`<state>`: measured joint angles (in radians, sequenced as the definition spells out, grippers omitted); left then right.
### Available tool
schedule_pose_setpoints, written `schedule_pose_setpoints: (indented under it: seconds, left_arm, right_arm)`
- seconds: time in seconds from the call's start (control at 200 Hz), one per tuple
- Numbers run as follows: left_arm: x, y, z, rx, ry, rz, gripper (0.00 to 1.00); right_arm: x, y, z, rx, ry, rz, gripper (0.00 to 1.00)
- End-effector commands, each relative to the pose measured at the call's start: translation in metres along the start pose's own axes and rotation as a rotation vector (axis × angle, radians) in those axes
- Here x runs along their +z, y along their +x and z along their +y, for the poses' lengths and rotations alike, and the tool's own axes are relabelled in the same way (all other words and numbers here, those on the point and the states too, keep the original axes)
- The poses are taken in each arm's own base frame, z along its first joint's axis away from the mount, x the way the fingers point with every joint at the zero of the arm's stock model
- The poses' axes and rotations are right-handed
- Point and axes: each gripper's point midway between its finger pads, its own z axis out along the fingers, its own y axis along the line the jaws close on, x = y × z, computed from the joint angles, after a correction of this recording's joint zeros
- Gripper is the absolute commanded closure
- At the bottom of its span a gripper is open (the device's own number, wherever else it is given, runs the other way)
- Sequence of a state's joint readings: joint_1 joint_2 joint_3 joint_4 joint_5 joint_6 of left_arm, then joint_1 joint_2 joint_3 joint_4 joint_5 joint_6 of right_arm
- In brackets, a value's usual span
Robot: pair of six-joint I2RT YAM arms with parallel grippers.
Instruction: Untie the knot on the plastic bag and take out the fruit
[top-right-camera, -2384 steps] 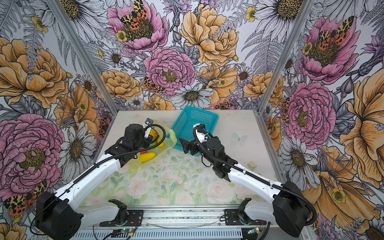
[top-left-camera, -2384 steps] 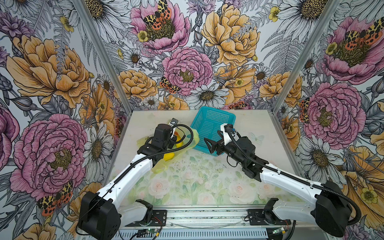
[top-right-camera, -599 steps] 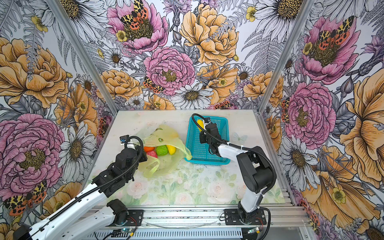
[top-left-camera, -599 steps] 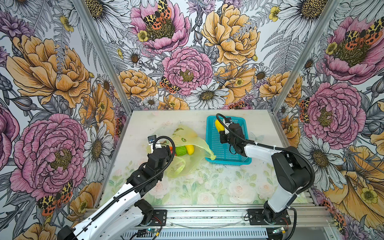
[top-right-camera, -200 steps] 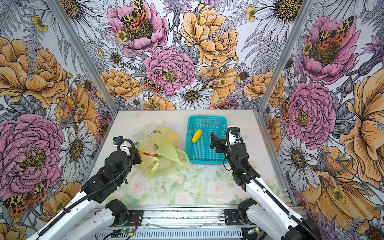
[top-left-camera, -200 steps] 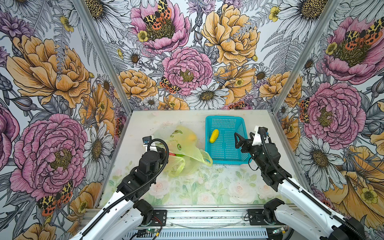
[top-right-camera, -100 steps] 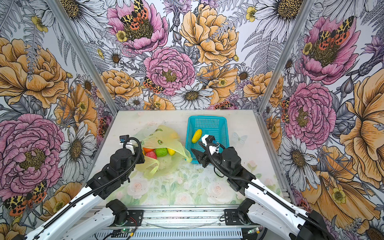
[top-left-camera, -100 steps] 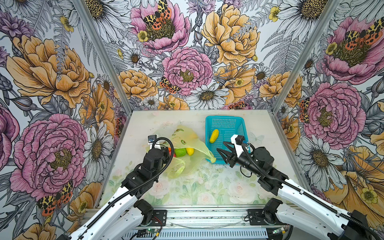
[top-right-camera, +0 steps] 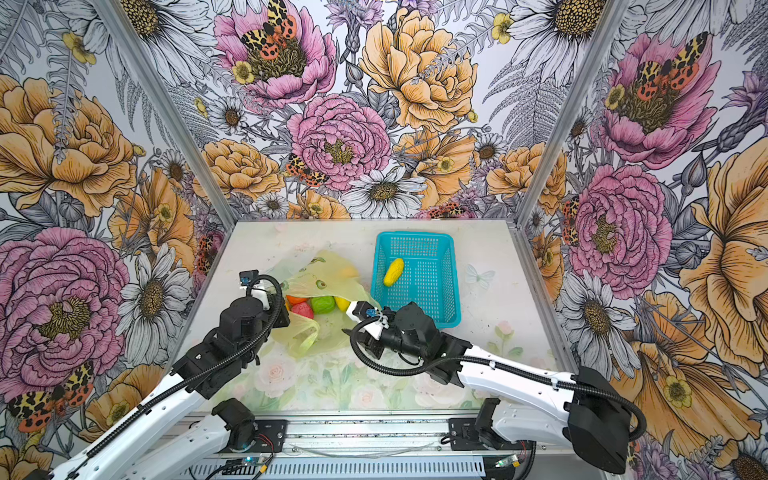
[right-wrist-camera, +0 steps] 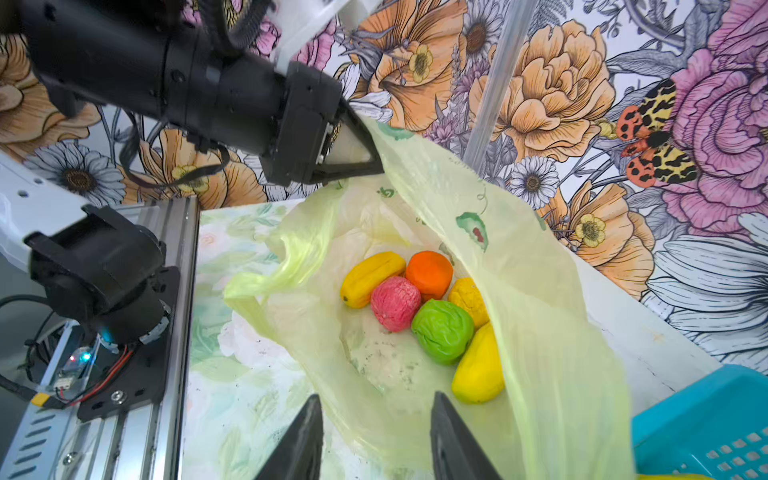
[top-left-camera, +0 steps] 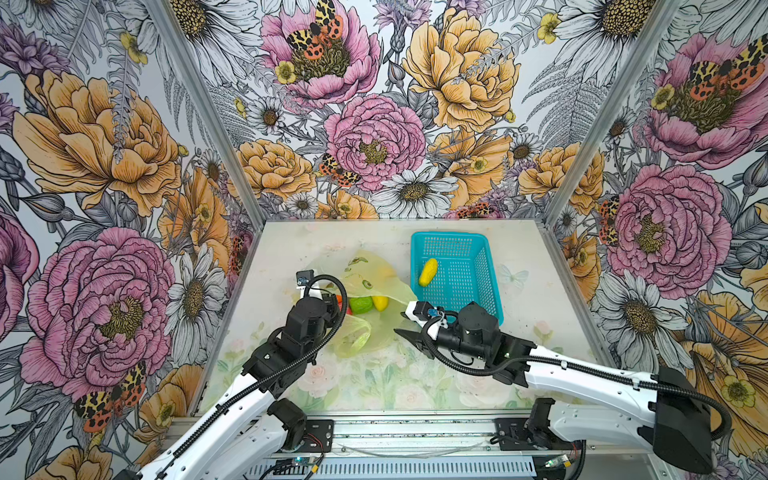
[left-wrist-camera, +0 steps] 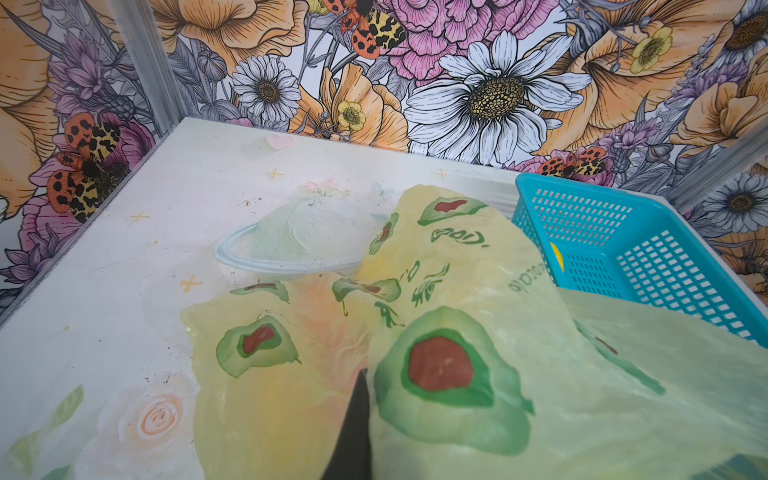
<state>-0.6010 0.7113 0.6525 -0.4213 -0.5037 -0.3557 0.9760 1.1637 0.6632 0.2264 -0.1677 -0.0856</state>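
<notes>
Plastic bag (top-left-camera: 374, 270) lay untied just beside the basket (top-left-camera: 461, 286). Left gripper (right-wrist-camera: 370, 166) pinched its upper film, propping the mouth open. Right gripper (right-wrist-camera: 376, 399) sat at the mouth with jaws apart and empty, likely lining up on the fruit (right-wrist-camera: 442, 328) inside. One yellow piece (top-left-camera: 428, 272) was in the basket.

Left arm (top-left-camera: 286, 349), jaws together; right arm (top-left-camera: 582, 370), jaws apart

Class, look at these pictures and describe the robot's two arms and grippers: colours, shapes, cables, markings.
Both arms match. The left arm and right arm have smooth white links with chunky black joints and wrists. A ribbed black cable loops outside each arm. The left gripper and right gripper have matte black, wedge-shaped fingers tapering to points. No markings are legible.
</notes>
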Motion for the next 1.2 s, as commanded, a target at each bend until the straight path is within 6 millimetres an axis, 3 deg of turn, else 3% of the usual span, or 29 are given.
schedule_pose_setpoints:
  seconds: [0.0, 0.265, 0.33, 0.63, 0.751, 0.961, 1.106, 1.196]
  left_arm:
    - [-0.002, -0.007, -0.01, 0.003, 0.043, -0.012, 1.0]
    - [-0.005, -0.008, -0.011, 0.001, 0.056, -0.015, 1.0]
    - [-0.005, -0.008, -0.01, -0.001, 0.053, -0.018, 1.0]
    - [-0.007, -0.009, -0.011, -0.001, 0.059, -0.023, 1.0]
    - [-0.007, -0.009, -0.011, -0.004, 0.062, -0.025, 1.0]
    - [-0.007, -0.009, -0.012, -0.003, 0.068, -0.023, 1.0]
    - [-0.007, -0.009, -0.013, -0.002, 0.072, -0.022, 1.0]
    - [-0.007, -0.009, -0.014, -0.001, 0.076, -0.021, 1.0]
  right_arm:
    - [0.018, -0.001, 0.002, -0.068, -0.02, 0.007, 0.57]
    - [0.067, 0.039, -0.019, -0.098, 0.052, 0.158, 0.58]
    - [0.079, 0.048, -0.023, -0.095, 0.067, 0.2, 0.63]
    - [0.126, 0.071, -0.039, -0.081, 0.111, 0.296, 0.66]
    - [0.146, 0.083, -0.048, -0.073, 0.15, 0.319, 0.54]
    - [0.182, 0.101, -0.083, -0.02, 0.292, 0.399, 0.41]
    - [0.194, 0.113, -0.099, 0.012, 0.354, 0.423, 0.27]
    - [0.201, 0.118, -0.1, 0.019, 0.354, 0.438, 0.24]
